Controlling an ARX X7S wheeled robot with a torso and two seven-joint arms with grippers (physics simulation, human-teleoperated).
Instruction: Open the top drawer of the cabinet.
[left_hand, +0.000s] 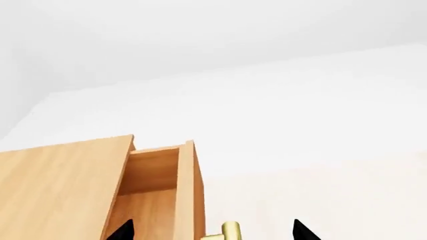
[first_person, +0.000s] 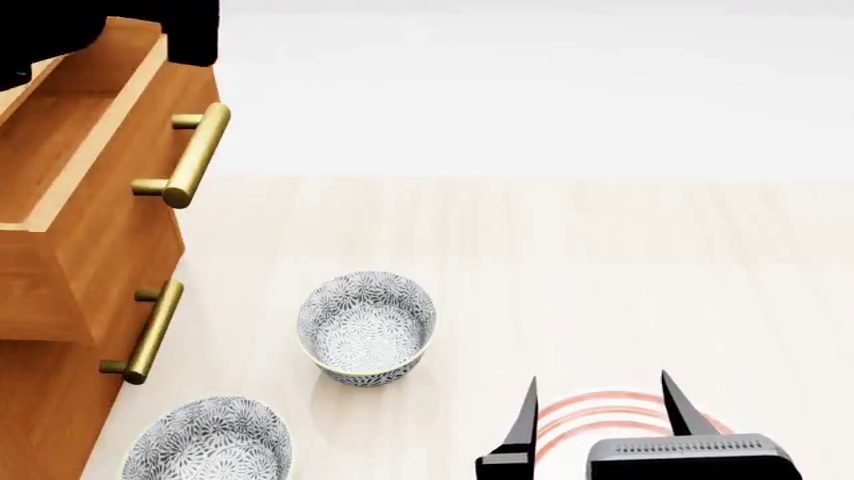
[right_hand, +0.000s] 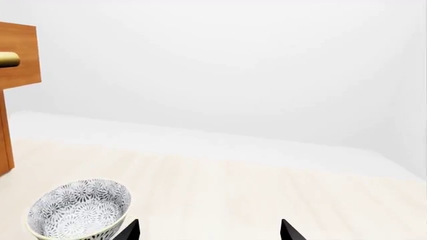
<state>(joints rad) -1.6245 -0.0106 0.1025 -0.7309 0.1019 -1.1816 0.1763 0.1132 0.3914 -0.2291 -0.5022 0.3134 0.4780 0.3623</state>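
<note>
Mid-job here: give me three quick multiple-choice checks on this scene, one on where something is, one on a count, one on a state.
1. Where do the bowls sit in the head view?
A. inside the top drawer
B. on the floor in front of the cabinet
C. on top of the cabinet

2. How many patterned bowls show in the head view?
A. one
B. two
C. four

3. The top drawer is:
A. pulled out
B. fully shut
C. removed

Answers:
1 B: both bowls rest on the pale floor by the cabinet.
2 B: two show.
3 A: the top drawer juts past the lower one, inside visible.
</note>
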